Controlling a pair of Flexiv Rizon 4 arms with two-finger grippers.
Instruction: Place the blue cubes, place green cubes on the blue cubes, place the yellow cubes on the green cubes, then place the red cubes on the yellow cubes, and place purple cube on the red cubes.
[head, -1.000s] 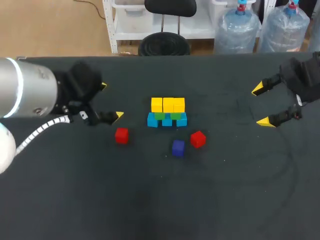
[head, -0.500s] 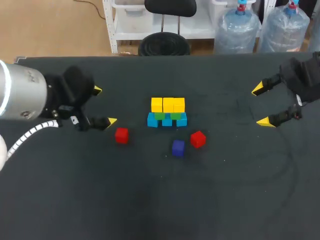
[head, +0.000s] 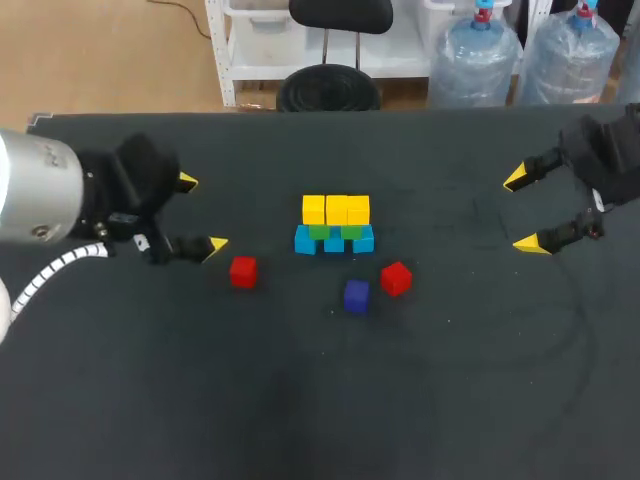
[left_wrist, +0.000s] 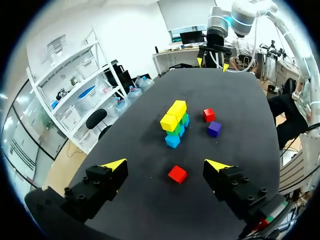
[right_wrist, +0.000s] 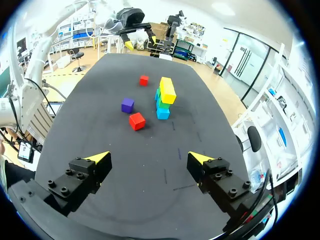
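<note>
yellow cubes sit on green cubes (purple cube apart).

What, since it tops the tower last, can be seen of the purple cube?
The purple cube is a small, plain, matte block resting flat on the black table. It lies on the robot's side of the blue-green-yellow stack, close beside one red cube but apart from it. Only the table touches it.

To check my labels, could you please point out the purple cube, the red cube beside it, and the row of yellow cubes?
purple cube (head: 356, 296): head view, its middle.
red cube (head: 396, 279) beside it: head view, its middle.
yellow cubes (head: 336, 210): head view, the middle cube of the row.
</note>
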